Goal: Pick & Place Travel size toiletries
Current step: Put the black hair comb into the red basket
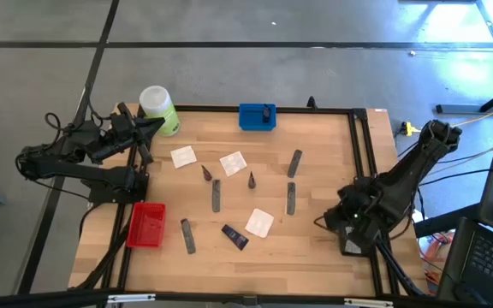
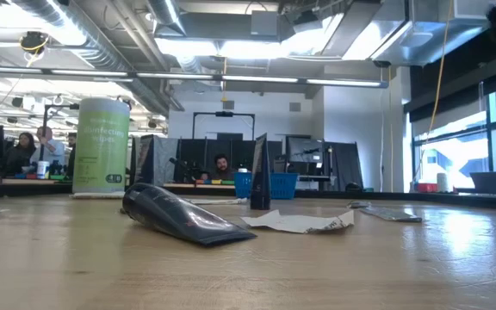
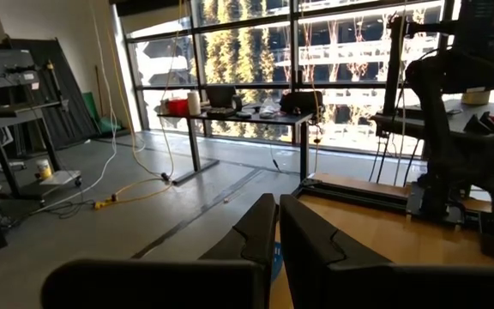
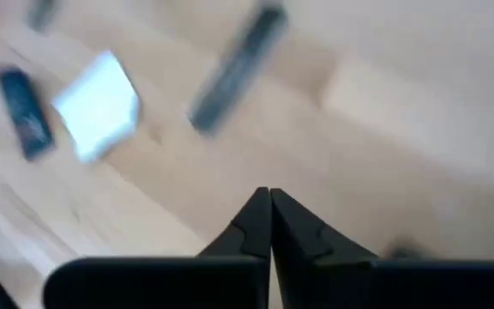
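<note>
My right gripper [image 4: 270, 202] is pinched closed on nothing above bare table [image 1: 315, 231]; left gripper [image 3: 278, 225] closed too, parked. I'd open first, then descend square over the nearest grey tube [image 4: 237, 69], near the white sachet [image 4: 99, 103].

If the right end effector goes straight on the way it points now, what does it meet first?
Probably bare table. The right end effector is shut, empty, aimed down at wood; the nearest grey tube lies slightly aside. Depth is unclear.

Tall windows [image 3: 316, 77], grey floor [image 3: 101, 215], desks [image 3: 230, 116], bright ceiling lights [image 2: 231, 47]
</note>
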`<action>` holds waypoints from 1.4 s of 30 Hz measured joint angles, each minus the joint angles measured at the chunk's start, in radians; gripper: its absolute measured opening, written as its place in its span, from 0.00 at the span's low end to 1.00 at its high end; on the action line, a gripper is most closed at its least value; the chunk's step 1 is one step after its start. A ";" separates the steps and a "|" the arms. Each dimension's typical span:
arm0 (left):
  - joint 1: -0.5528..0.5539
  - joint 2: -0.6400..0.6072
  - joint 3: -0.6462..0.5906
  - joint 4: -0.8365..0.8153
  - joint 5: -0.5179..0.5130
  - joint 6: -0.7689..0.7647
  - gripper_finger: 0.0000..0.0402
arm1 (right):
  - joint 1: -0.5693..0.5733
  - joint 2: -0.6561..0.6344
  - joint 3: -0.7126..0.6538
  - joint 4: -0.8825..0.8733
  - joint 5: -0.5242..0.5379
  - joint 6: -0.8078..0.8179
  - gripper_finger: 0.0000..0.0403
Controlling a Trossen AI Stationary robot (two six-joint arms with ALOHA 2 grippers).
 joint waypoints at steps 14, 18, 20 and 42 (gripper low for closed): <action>0.000 0.000 0.000 0.001 0.000 0.000 0.04 | -0.372 -0.049 0.000 0.250 0.117 -0.812 0.01; 0.000 0.000 0.000 0.000 0.000 0.000 0.04 | -0.475 -0.049 0.000 0.292 0.060 -0.971 0.01; 0.000 0.000 0.000 0.000 0.000 0.000 0.04 | -0.515 -0.056 0.000 0.311 0.038 -1.032 0.01; 0.000 0.000 0.000 0.000 0.000 0.000 0.04 | -0.801 -0.159 0.000 0.581 -0.255 -1.556 0.00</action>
